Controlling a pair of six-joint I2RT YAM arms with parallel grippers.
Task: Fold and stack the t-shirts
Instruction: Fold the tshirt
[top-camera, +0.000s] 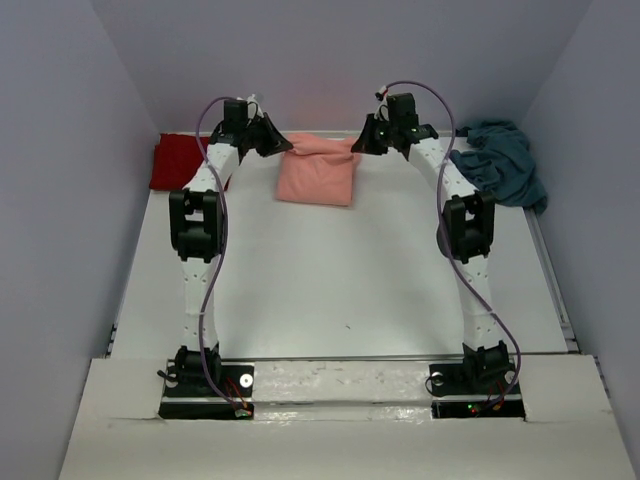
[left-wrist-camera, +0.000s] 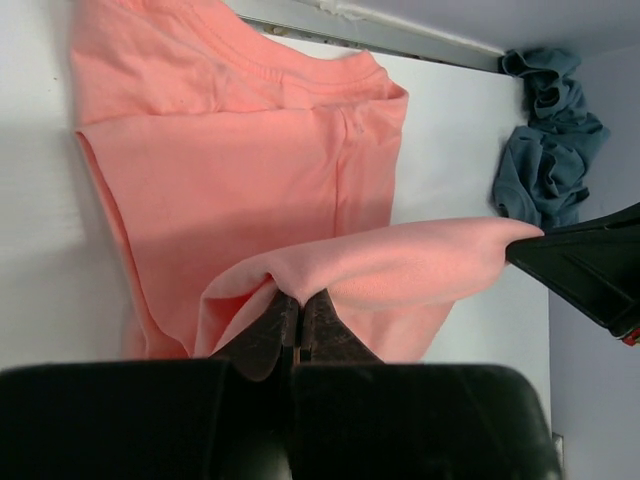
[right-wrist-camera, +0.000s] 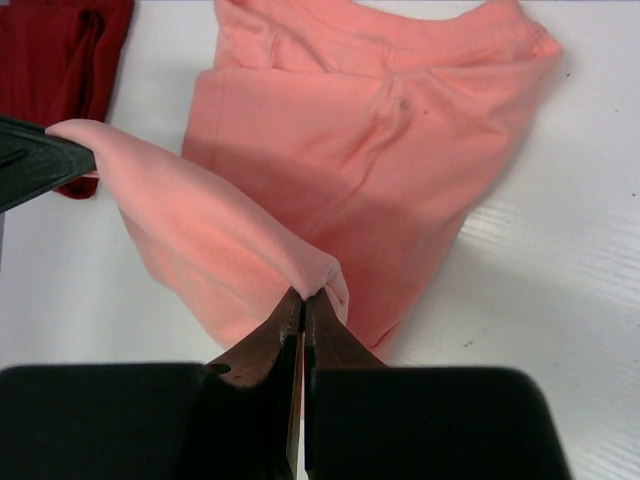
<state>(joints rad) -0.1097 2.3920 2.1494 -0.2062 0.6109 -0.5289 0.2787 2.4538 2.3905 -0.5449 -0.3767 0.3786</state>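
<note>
Soft matt cloth on the salmon-pink t-shirt (top-camera: 317, 172). White table (top-camera: 330, 280) smooth, faint sheen. Matt cloth too: teal t-shirt (top-camera: 503, 160) upper right, dark red t-shirt (top-camera: 180, 160) upper left.

You have a plain salmon-pink t-shirt (top-camera: 318, 172) at the far middle of a white table (top-camera: 330, 280). A plain dark red t-shirt (top-camera: 175, 160) lies far left and a plain teal-blue t-shirt (top-camera: 505, 160) far right. The arms (top-camera: 195, 290) are white with black joints and purple cables (top-camera: 449, 118).
</note>
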